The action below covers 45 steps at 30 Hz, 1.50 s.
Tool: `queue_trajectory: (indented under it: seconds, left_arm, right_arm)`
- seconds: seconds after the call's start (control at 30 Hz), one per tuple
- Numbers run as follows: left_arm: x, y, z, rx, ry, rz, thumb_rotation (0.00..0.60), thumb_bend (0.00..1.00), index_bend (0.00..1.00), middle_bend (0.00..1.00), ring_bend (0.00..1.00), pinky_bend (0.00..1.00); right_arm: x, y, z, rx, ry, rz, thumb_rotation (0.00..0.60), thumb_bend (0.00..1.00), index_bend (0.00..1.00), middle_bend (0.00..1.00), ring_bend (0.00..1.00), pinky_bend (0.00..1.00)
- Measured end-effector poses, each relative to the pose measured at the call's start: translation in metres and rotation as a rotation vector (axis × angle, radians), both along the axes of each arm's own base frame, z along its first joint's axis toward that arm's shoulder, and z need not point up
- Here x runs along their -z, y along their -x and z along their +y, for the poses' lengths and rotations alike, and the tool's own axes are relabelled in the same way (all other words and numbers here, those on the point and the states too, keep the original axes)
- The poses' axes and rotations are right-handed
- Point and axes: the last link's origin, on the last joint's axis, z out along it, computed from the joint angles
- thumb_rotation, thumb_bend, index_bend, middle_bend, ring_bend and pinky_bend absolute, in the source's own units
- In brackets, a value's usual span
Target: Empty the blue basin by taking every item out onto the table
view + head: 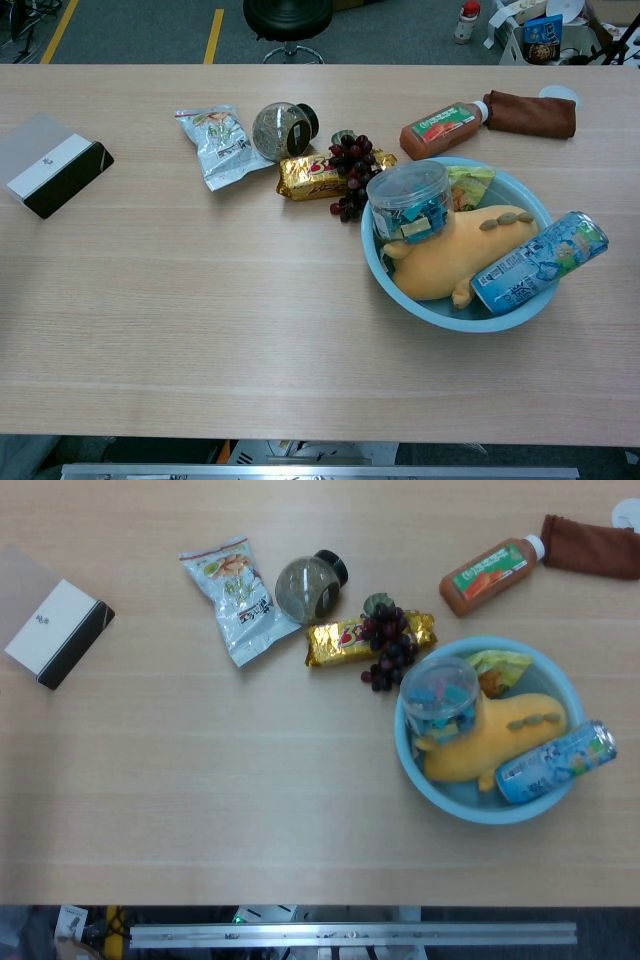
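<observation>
**A:** Start at the left. What's on the table?

**B:** A pale wood-grain top. Far left lies a flat rectangular box, white on its face with a black edge, next to a translucent grey sheet. Then a crinkly silver snack bag, and just beside it a round glass jar on its side, black lid, filled with something fine and greenish-brown.

**B:** Next a shiny gold foil packet, with a bunch of dark grapes lying partly across it, small glossy spheres. Above and to the right, a plastic bottle of orange-brown drink on its side, its white cap touching a brown cloth, soft and rumpled.

**A:** And the blue basin?

**B:** The blue basin sits at the right, round, smooth plastic, light blue. The grapes reach right up to its left rim. Inside: a clear cylindrical tub of blue and pale wrapped pieces on the left side, a yellow plush toy across the middle, soft, with small brown patches, and a green-yellow packet tucked at the back. A blue printed can lies tilted, its top end over the right rim.

**A:** The hands?

**B:** Neither shows in the head or chest view, so I can't tell whether they're spread or closed.
</observation>
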Motion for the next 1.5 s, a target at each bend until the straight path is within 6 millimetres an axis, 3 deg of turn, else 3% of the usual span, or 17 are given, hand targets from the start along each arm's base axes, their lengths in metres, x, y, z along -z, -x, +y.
queue_trajectory:
  seconds: [0.6, 1.0, 1.2, 1.5]
  left_arm:
    - [-0.009, 0.000, -0.011, -0.040, -0.061, -0.008, 0.600, 0.34, 0.35, 0.38, 0.30, 0.26]
    - [-0.008, -0.001, -0.014, -0.054, -0.076, -0.009, 0.600, 0.34, 0.35, 0.38, 0.30, 0.26]
    - [-0.008, -0.002, -0.017, -0.057, -0.080, -0.008, 0.600, 0.34, 0.35, 0.38, 0.30, 0.26]
    - [-0.008, -0.003, -0.021, -0.066, -0.094, -0.010, 0.600, 0.34, 0.35, 0.38, 0.30, 0.26]
  right_arm:
    - [0.049, -0.024, -0.036, -0.042, -0.288, 0.150, 0.600, 0.00, 0.23, 0.30, 0.24, 0.35]
    - [0.066, -0.025, -0.036, -0.054, -0.407, 0.175, 0.600, 0.00, 0.23, 0.30, 0.24, 0.35]
    - [0.071, -0.024, -0.037, -0.059, -0.425, 0.169, 0.600, 0.00, 0.31, 0.31, 0.24, 0.35]
    - [0.075, -0.021, -0.041, -0.056, -0.440, 0.171, 0.600, 0.00, 0.32, 0.32, 0.24, 0.35]
